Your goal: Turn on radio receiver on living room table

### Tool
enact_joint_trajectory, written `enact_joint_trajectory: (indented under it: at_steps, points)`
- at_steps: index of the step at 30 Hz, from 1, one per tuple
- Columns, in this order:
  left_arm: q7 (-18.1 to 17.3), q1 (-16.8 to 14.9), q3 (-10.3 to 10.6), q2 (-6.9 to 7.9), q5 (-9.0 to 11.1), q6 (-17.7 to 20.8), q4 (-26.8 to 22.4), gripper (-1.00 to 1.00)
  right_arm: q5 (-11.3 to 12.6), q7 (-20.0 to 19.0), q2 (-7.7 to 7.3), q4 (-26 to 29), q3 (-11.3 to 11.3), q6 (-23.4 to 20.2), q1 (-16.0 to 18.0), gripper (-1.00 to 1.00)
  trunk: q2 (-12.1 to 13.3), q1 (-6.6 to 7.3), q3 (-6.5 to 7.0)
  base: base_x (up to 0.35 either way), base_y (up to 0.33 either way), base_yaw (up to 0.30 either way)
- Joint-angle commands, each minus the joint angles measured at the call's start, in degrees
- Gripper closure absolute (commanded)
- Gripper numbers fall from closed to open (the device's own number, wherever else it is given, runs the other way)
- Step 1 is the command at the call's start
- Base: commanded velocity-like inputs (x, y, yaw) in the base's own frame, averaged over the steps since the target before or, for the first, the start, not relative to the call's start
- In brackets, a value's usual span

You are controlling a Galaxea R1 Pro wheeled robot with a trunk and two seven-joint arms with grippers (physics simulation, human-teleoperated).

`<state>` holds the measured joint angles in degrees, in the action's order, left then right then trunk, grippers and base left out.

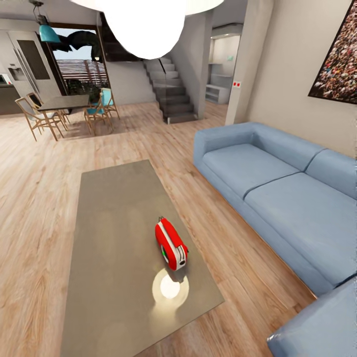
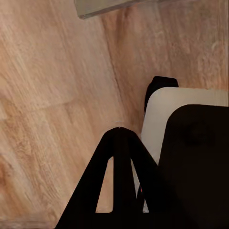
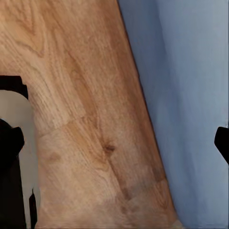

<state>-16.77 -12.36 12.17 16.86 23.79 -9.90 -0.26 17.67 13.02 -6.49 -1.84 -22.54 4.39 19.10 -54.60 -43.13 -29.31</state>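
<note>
The red radio receiver [image 1: 171, 245] with white edges stands on the long grey-taupe table [image 1: 119, 208], toward its near right part, its thin wire handle pointing away from me. In the left wrist view my left gripper [image 2: 119, 130] is shut and holds nothing, its black fingers [image 2: 102, 181] meeting at a point over the wood floor, with a corner of the table [image 2: 102, 5] beyond it. In the right wrist view my right gripper [image 3: 114, 143] is open, a fingertip [image 3: 222, 143] showing at the frame's edge, over the floor beside the sofa.
A large blue sofa [image 1: 277, 183] runs along the table's right side, with a strip of plank floor [image 1: 223, 238] between them. A white dome lamp [image 1: 146, 25] hangs overhead. A dining table with chairs [image 1: 64, 106] and stairs [image 1: 173, 96] stand far back. My white base [image 2: 167, 119] is close by.
</note>
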Motion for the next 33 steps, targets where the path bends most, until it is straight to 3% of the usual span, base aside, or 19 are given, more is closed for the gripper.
enact_joint_trajectory:
  at_steps: [1,2,8,15,24,29,33]
  points:
    - [2.7,0.8,-0.1,-1.89,-0.2,0.0,0.0,1.0,0.1,0.0,0.84,0.0,0.0,0.3,-0.9,-1.0,0.0,0.0,0.09,0.0,0.0,-0.089]
    - [5.3,1.6,-0.1,-3.97,-1.8,0.2,0.0,1.0,0.1,-0.4,1.88,0.0,0.0,0.5,-2.2,-1.0,0.0,0.0,0.18,0.0,0.0,-0.086]
    - [8.2,2.6,0.0,-6.33,-3.5,0.7,0.1,1.0,0.1,-1.9,3.94,0.0,0.0,0.8,-4.6,-1.0,0.0,0.0,0.7,0.0,0.0,-0.083]
    - [18.1,2.8,0.0,-10.05,-3.7,3.4,0.1,1.0,0.1,-3.7,5.82,0.0,0.0,0.9,-6.2,-1.0,0.0,0.0,1.31,0.0,0.0,-0.08]
    - [18.5,2.8,-0.1,-10.17,-3.8,2.9,0.0,1.0,0.0,-5.3,6.35,0.0,-0.1,0.9,-6.7,-1.0,0.0,0.0,1.73,0.0,0.0,-0.032]
    - [18.5,2.8,-0.2,-10.11,-3.9,2.8,-0.1,1.0,0.0,-5.4,7.68,0.0,-0.1,0.9,-6.7,-1.0,0.0,0.0,2.06,0.0,0.0,-0.001]
    - [18.5,2.8,-0.4,-10.24,-4.0,2.7,-0.4,1.0,0.0,-5.4,7.91,0.0,-0.1,0.9,-6.8,-1.0,0.0,0.0,2.41,0.0,0.0,0.0]
